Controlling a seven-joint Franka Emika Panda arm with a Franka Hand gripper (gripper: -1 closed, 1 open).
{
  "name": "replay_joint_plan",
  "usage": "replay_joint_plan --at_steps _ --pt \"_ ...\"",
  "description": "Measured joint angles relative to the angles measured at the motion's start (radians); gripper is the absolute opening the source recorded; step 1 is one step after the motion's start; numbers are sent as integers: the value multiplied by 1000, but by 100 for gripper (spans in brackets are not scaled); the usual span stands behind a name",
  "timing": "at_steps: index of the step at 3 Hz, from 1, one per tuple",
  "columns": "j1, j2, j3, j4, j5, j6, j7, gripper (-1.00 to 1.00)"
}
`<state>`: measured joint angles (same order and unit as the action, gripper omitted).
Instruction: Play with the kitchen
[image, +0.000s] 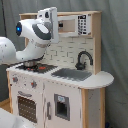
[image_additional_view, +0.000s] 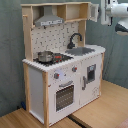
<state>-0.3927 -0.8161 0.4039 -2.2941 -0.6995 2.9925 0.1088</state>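
The kitchen (image: 65, 85) (image_additional_view: 60, 75) is a white and light-wood toy unit and shows in both exterior views. It has an oven door (image_additional_view: 64, 95), red knobs (image_additional_view: 56, 76), a black faucet (image: 84, 57) and a grey sink (image: 72, 74). There is also a hood (image_additional_view: 49, 21), and a small steel pot (image_additional_view: 45, 56) on the hob. My gripper (image_additional_view: 107, 14) (image: 48, 16) hangs high beside the upper shelf, near the microwave (image: 75, 25). It is above the worktop and is pushing the open microwave door shut. My arm hides part of the pot in the first exterior view.
My white arm (image: 32, 40) fills the space in front of the hob at the first exterior view's left. A grey curtain (image_additional_view: 12, 50) hangs behind the kitchen. The unit stands on wooden tabletops (image_additional_view: 105, 107).
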Motion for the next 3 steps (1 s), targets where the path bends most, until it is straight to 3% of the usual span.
replay_joint_plan --at_steps 3 --pt "-90 177 176 202 0 0 0 -100"
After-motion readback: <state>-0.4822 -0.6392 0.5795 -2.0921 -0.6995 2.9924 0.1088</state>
